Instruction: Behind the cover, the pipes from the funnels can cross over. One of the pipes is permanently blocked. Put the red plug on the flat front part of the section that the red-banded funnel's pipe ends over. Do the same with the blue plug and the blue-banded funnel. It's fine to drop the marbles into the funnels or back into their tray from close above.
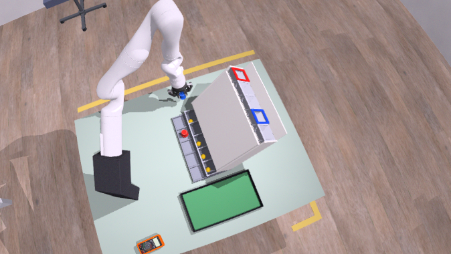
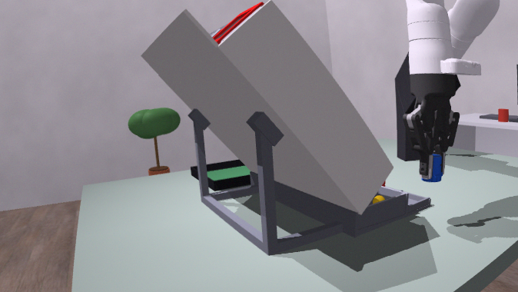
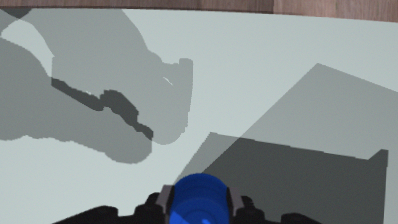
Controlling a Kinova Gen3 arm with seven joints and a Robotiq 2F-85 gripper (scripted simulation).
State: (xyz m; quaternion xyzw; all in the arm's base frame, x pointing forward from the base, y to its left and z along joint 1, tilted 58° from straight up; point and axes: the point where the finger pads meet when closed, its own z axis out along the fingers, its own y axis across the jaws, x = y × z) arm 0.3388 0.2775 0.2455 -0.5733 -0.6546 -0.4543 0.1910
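My gripper point(image 1: 181, 94) is shut on the blue plug point(image 2: 433, 167) and holds it above the table, just beyond the far end of the sectioned tray point(image 1: 194, 147). The blue plug also shows between the fingers in the wrist view point(image 3: 198, 200). The red plug point(image 1: 184, 133) stands on the flat front part of the second section from the far end. Yellow marbles point(image 1: 199, 143) lie in several back sections under the slanted grey cover point(image 1: 222, 117). The red-banded funnel point(image 1: 241, 74) and the blue-banded funnel point(image 1: 260, 116) sit along the cover's top edge.
A green marble tray with a black rim point(image 1: 221, 200) lies near the tray's near end. An orange multimeter point(image 1: 150, 244) lies at the table's front edge. The arm's black base point(image 1: 114, 175) stands on the left. The cover rests on a grey frame point(image 2: 265, 184).
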